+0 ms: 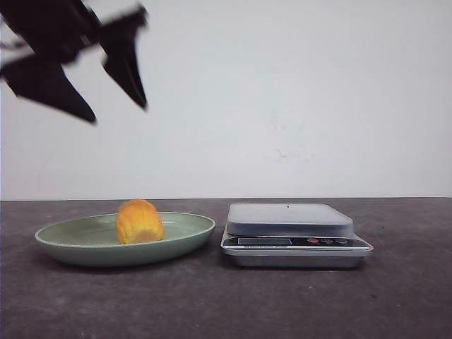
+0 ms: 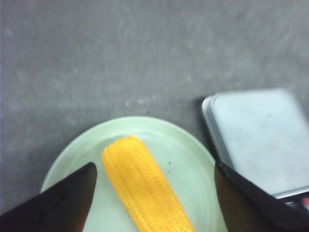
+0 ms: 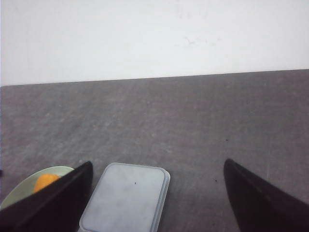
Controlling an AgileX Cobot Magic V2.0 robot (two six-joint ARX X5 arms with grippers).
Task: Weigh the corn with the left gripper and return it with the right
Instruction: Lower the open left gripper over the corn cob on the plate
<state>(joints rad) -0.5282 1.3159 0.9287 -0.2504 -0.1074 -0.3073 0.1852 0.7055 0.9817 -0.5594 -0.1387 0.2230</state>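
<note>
- High above the green plate, the left gripper hangs in the air with its two dark fingers spread wide apart and nothing between them; it looks blurred in the front view.
- Seen from the left wrist, the fingers frame the corn from above without touching it.
- The corn, a stubby yellow-orange cob piece, lies on the plate, roughly at its middle.
- Just beside the plate, toward the robot's right, sits a silver kitchen scale with a bare weighing platform; the two stand close but apart.
- Both rest on a dark grey table before a white wall.
- The right gripper shows only in its own wrist view, its fingers held wide apart above the table, the scale below them.
</note>
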